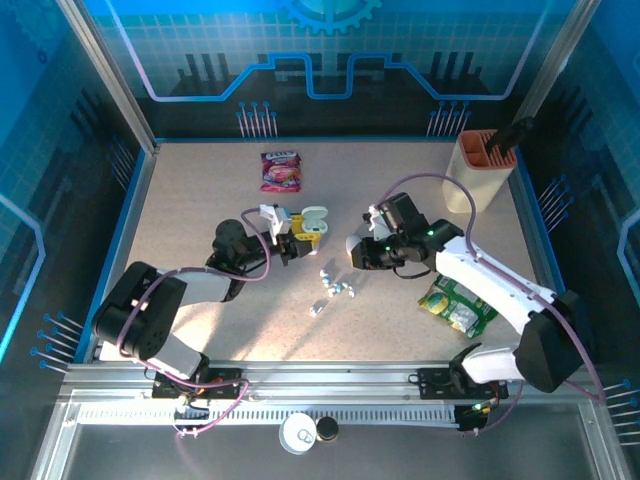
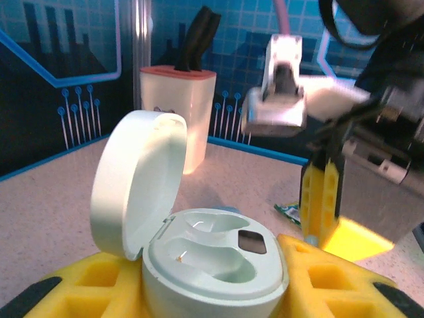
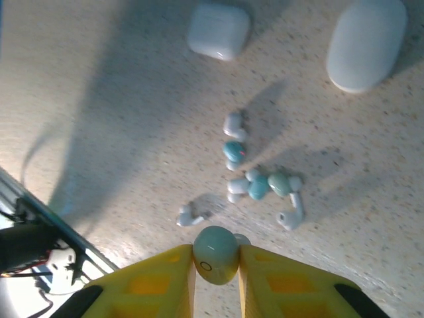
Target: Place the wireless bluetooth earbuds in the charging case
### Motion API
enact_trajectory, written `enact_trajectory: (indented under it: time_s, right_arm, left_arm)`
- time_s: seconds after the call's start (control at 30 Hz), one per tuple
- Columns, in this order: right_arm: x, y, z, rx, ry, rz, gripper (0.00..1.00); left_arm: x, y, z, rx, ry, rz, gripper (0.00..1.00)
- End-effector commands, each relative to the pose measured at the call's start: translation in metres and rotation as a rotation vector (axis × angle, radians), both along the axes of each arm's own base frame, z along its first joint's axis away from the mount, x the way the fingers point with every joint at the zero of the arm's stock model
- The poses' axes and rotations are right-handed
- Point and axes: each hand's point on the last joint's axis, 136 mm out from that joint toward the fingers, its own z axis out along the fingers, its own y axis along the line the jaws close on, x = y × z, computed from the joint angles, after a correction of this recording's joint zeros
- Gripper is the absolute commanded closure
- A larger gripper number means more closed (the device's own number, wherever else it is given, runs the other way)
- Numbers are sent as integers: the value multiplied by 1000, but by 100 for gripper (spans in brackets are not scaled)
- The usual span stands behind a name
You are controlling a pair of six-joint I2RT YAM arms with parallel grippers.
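Note:
My left gripper (image 1: 290,238) (image 2: 215,288) is shut on the pale mint charging case (image 2: 215,255) (image 1: 312,222). The case stands upright between the yellow pads with its lid (image 2: 136,179) swung open and both wells empty. My right gripper (image 1: 358,250) (image 3: 215,265) is shut on one pale mint earbud (image 3: 215,254), held above the table just right of the case; its yellow fingers (image 2: 321,199) show in the left wrist view. Several loose white and pale-blue earbuds (image 3: 258,187) (image 1: 335,285) lie scattered on the table below, one (image 3: 189,215) apart from the rest.
A small white square case (image 3: 218,30) and a shut oval case (image 3: 366,43) lie beyond the earbuds. A pink packet (image 1: 281,170) sits at the back, a green packet (image 1: 458,305) under the right arm, and a beige holder (image 1: 480,170) with black tools at the back right.

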Motion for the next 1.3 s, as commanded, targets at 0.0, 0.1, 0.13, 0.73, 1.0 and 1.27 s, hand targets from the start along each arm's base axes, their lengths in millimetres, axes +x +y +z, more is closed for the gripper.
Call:
enact_trajectory:
  time_s: [0.0,0.1,0.13,0.73,1.0,1.27]
  right_arm:
    - [1,16,30,139,-58,42,78]
    - [0,24,49,198,-96,81,78]
    - [0,26,54,209,-109,92,79]
    - [11,49,83,240,-173,172,80]
    - [13,48,72,202,-148,167,80]
    - [7,45,60,165,-95,168,80]
  left_arm:
    - [-6,-10,10,-7,-100,-52,63]
    - [-8,-13,10,-19,-109,-74,63]
    - [-9,-14,10,-21,-112,-81,63]
    - [-33,-27,6,-13,-91,-219,64]
    - [-37,-32,12,-41,-100,-250,65]
    - [-30,-33,13,-50,-111,-224,65]
